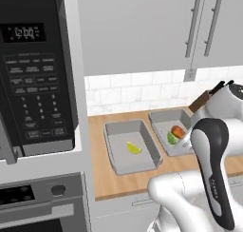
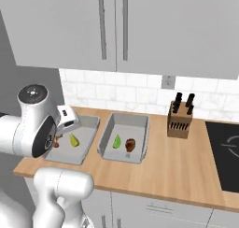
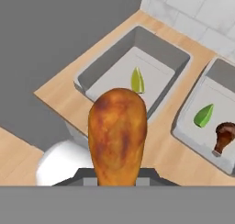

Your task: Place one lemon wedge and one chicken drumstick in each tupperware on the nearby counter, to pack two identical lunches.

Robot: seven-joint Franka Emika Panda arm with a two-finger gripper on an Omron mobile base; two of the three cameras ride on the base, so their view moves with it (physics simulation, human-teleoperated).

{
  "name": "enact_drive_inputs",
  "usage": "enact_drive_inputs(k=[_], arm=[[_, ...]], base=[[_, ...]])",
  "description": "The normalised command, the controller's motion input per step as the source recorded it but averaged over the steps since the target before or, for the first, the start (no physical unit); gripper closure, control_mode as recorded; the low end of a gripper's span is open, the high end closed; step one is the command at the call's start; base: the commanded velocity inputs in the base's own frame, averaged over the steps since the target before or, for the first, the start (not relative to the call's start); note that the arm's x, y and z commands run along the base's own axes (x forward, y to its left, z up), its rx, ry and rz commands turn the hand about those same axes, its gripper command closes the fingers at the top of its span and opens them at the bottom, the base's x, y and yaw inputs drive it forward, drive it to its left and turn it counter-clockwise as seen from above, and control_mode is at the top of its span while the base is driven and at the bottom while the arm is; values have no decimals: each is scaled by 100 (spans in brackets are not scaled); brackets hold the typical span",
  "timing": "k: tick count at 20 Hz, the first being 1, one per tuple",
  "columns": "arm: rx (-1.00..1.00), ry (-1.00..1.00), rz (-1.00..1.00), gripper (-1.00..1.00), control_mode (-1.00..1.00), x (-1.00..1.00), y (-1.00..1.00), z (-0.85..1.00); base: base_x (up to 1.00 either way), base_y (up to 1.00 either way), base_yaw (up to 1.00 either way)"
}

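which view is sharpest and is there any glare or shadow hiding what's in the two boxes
Hand view: crisp, the held chicken drumstick looms large, both tupperware floors evenly lit. Left base view: soft, the arm covers part of the right box. Right base view: flat light, no glare; lemon wedge clear.

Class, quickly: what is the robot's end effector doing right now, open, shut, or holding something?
End effector: closed on a chicken drumstick, held above the counter near the left tupperware.
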Motion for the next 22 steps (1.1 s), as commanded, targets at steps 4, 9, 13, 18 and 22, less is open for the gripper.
enact_drive_inputs(k=[4,9,13,18,22], arm=[[0,4,1,100,-100,45,51,-55],[0,8,0,100,-100,56,61,-60],[0,10,0,100,-100,46,50,-56],[0,6,0,100,-100,47,33,-43],[0,8,0,100,-100,44,20,-25]], base=[[0,0,0],[0,0,0],[0,0,0],[0,0,0],[0,0,0]])
